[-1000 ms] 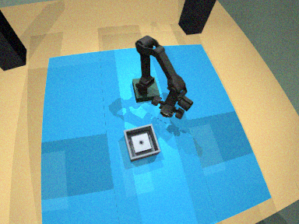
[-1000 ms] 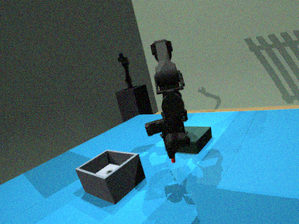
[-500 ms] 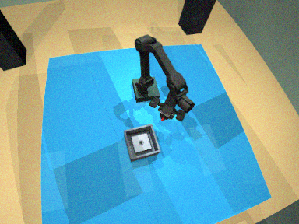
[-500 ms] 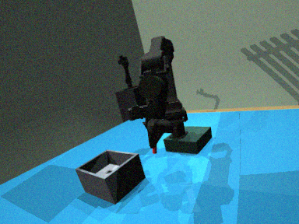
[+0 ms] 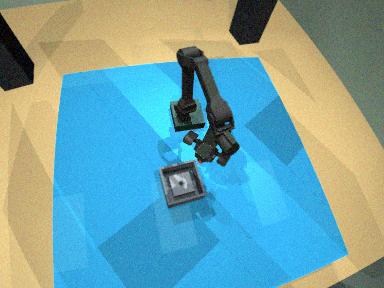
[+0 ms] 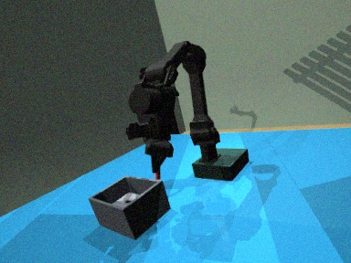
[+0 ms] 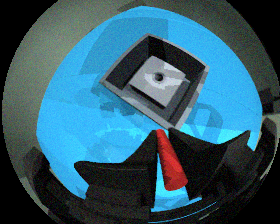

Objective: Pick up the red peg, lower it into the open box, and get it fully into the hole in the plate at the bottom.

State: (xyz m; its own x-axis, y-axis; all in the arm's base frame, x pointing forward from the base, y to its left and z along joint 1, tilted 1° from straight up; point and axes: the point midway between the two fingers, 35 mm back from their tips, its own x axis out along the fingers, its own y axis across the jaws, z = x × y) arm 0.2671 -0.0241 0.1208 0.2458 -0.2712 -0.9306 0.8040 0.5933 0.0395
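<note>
The red peg is clasped between the fingers of my gripper, which is shut on it. The peg points down from the fingertips, its lower tip showing just beyond the rim of the open grey box. In the top view the gripper and peg are outside the box, off its back right corner. The pale plate lies at the bottom of the box, with a dark round hole at its middle; no peg is in it.
The box walls stand up around the plate. The arm's dark base is behind the box on the blue mat. Two dark blocks stand at the back of the tan table. Shadows cross the mat.
</note>
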